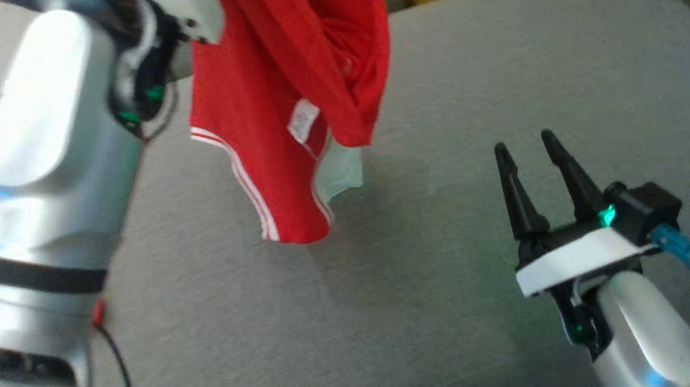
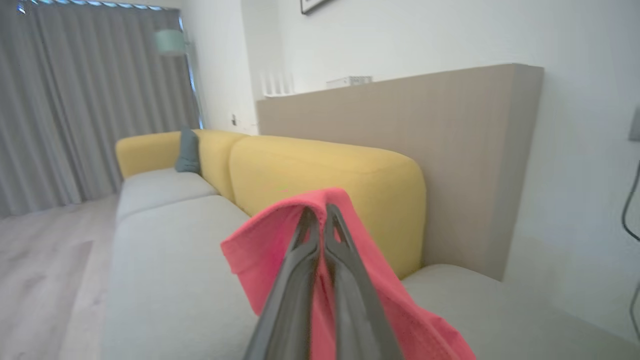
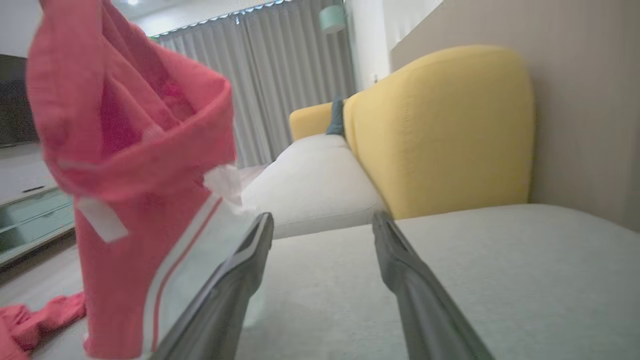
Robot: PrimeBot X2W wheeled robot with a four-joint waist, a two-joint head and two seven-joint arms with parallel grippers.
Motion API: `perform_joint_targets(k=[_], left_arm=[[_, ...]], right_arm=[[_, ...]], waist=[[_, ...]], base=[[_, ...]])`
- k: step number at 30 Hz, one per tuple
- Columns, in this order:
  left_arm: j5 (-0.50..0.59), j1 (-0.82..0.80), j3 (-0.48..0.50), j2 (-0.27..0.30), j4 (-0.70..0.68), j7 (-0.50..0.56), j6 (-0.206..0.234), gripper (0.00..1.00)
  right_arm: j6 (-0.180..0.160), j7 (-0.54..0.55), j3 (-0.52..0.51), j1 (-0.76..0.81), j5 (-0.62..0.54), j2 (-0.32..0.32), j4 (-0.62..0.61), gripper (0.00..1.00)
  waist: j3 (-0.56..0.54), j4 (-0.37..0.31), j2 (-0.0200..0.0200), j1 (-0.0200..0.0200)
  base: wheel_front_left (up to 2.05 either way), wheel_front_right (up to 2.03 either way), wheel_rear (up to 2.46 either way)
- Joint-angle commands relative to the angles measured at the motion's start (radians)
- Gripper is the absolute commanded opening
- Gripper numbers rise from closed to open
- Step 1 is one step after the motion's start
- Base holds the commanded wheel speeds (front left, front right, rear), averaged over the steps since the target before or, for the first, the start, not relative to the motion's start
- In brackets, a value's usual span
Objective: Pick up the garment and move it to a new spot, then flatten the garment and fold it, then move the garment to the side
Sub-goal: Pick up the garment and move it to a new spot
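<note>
The sofa's grey seat cushion [image 1: 460, 309] spreads under and ahead of the right claw [image 1: 523, 140]. Its yellow backrest [image 3: 440, 130] rises beyond that claw's tips. Farther along, past the left claw [image 2: 321, 210], a second grey seat [image 2: 160, 187] carries a small teal pillow [image 2: 188, 150], which leans against the backrest.

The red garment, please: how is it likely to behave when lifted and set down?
Probably floppy: the red garment hangs in loose folds from the left gripper. Likely light: one small pinch carries it. May land crumpled on the sofa seat.

Grey sofa [image 2: 165, 280] with yellow backrest [image 2: 325, 175] — grey curtains [image 2: 75, 100], pale wood floor [image 2: 45, 260].
</note>
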Motion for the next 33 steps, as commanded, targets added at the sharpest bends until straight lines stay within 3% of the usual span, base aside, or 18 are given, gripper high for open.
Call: perform_joint_targets(k=[1, 2, 3, 4, 5, 11, 17, 23, 28, 33], left_arm=[[0.002, -0.068, 0.029, 0.022, -0.018, -0.006, 0.003, 0.00], [-0.001, -0.067, 0.023, 0.007, -0.004, -0.007, 0.003, 0.00], [-0.005, -0.065, 0.020, -0.009, 0.014, -0.011, 0.004, 0.09], [-0.011, -0.063, 0.018, -0.027, 0.034, -0.017, 0.002, 0.91], [-0.023, -0.062, 0.015, -0.046, 0.052, -0.026, -0.011, 1.00], [-0.042, -0.099, 0.015, -0.105, 0.187, -0.104, -0.048, 1.00], [-0.031, -0.139, 0.012, -0.097, 0.289, -0.182, -0.088, 1.00], [-0.032, -0.090, 0.015, -0.038, 0.328, -0.258, -0.123, 1.00], [-0.045, 0.051, 0.029, 0.041, 0.281, -0.299, -0.136, 1.00], [-0.035, 0.274, 0.048, 0.117, 0.160, -0.316, -0.079, 1.00]], right_arm=[[-0.001, -0.012, 0.019, -0.052, -0.002, -0.002, -0.038, 1.00], [-0.001, -0.012, 0.019, -0.060, 0.002, -0.002, -0.039, 1.00], [-0.001, -0.013, 0.020, -0.068, 0.006, -0.002, -0.041, 1.00], [-0.001, -0.013, 0.020, -0.075, 0.010, -0.002, -0.043, 1.00], [-0.001, -0.013, 0.024, -0.082, 0.015, -0.002, -0.045, 1.00], [-0.001, -0.013, 0.023, -0.104, 0.037, -0.002, -0.068, 1.00], [-0.001, -0.014, 0.004, -0.091, 0.018, -0.002, -0.072, 1.00], [-0.001, -0.014, -0.002, -0.062, -0.023, -0.002, -0.065, 1.00], [-0.001, -0.010, -0.006, -0.025, -0.063, -0.002, -0.043, 1.00], [-0.001, 0.004, -0.015, 0.015, -0.078, -0.002, -0.039, 1.00]], waist=[[0.042, -0.073, 0.0000, 0.0000], [0.055, -0.098, 0.0000, 0.0000], [0.066, -0.120, 0.0000, 0.0000], [0.077, -0.140, 0.0000, 0.0000], [0.089, -0.160, 0.0000, 0.0000], [0.136, -0.209, 0.0000, 0.0000], [0.121, -0.149, 0.0000, 0.0000], [0.065, -0.019, 0.0000, 0.0000], [0.005, 0.087, 0.0000, 0.0000], [-0.040, 0.165, 0.0000, 0.0000]], base=[[0.00, 0.00, 0.00], [0.00, 0.00, 0.00], [0.00, 0.00, 0.00], [0.00, 0.00, 0.00], [0.00, 0.00, 0.00], [0.00, 0.00, 0.00], [0.00, 0.00, 0.00], [0.00, 0.00, 0.00], [0.00, 0.00, 0.00], [0.00, 0.00, 0.00]])
